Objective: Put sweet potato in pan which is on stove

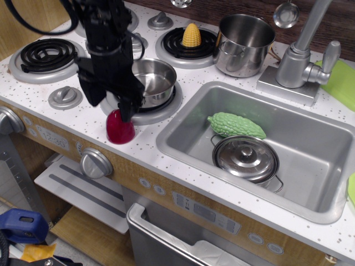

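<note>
The dark red sweet potato [120, 129] stands on the white speckled stove [66, 119] near its front edge, just in front of the near right burner. The shiny steel pan [151, 81] sits on that burner, empty. My black gripper [111, 106] hangs directly over the sweet potato with its jaws open. The right finger [128, 105] reaches down to the top of the sweet potato, and the left finger [91, 94] is beside it on the left. The gripper body hides the pan's left rim.
Yellow corn [192, 35] sits on the back burner, with a tall steel pot [245, 44] to its right. The sink [310, 183] holds a green gourd [236, 125] and a lidded pot [246, 158]. The faucet [302, 55] stands behind it. A knob [65, 97] lies left of the gripper.
</note>
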Controlling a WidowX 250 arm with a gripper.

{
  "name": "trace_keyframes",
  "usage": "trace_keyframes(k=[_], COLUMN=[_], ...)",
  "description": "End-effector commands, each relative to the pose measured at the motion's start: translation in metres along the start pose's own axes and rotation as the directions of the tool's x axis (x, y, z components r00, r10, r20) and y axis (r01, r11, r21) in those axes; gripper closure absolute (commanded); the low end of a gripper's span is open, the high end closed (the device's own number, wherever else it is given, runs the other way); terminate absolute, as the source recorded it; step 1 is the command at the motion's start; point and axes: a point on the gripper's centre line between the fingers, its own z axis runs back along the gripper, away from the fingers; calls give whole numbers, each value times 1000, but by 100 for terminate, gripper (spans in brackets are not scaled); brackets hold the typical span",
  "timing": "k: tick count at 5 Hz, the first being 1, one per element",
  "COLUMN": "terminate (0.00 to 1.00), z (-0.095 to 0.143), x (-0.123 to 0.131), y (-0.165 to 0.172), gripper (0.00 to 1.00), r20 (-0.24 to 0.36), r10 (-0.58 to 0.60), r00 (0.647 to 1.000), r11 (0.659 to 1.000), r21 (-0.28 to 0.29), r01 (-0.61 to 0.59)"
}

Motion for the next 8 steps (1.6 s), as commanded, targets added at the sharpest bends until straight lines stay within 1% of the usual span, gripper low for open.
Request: trace_keyframes(k=[1,3,5,6,7,8], terminate=[0,0,0,0,0,0], z=[-1,-19,-34,-29,-8,22], x=[5,4,-1,-1,3,13], y=[2,7,2,0,2,10], gripper=[0,0,0,100,100,100], r20=[53,85,109,105,76,27], r10=[-12,-9,40,29,-7,-36], r00=[999,996,993,994,997,999], r11=[1000,998,991,994,999,999], r21=[2,-63,-135,-109,-42,32], r01=[12,15,-25,-17,10,35])
